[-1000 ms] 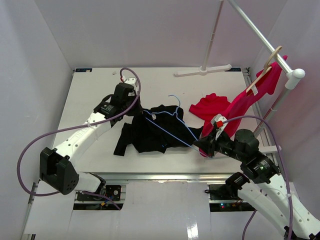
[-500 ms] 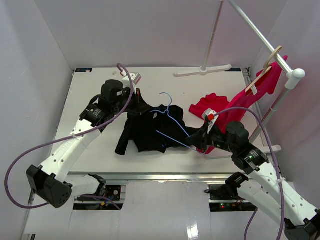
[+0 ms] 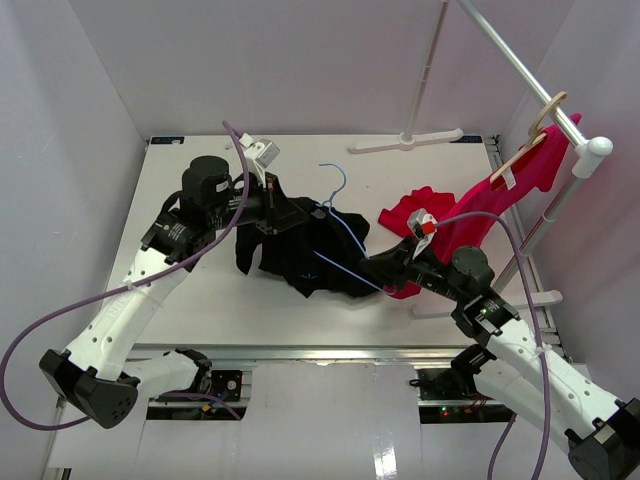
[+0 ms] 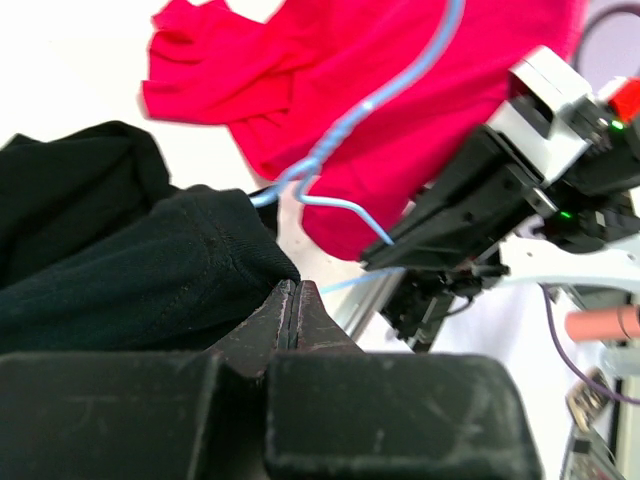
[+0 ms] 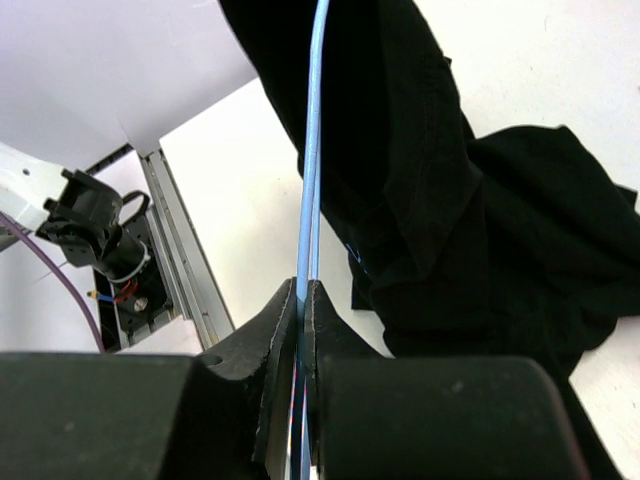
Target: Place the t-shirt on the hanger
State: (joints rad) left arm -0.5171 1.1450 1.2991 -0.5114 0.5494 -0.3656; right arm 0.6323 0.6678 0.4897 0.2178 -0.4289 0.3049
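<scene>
Jaws of both arms are closed: the left jaws pinch the black t-shirt [image 3: 300, 255], and the right jaws clamp the wire of the blue hanger [image 3: 347, 228].

The left jaws hold a fold of the t-shirt [image 4: 130, 270] at its far edge, lifted off the worktop [image 3: 200, 300], while the rest of the cloth sags in a bunched heap at the middle of the worktop. The right jaws grip the hanger [image 5: 312, 140] from the right, and its thin wire runs up into the black t-shirt [image 5: 420, 180]. The hook pokes out beyond the cloth's far edge. A red shirt [image 3: 415, 213] lies just right of the heap, trailing down from a wooden hanger [image 3: 535, 130] on the rail [image 3: 510, 55].
</scene>
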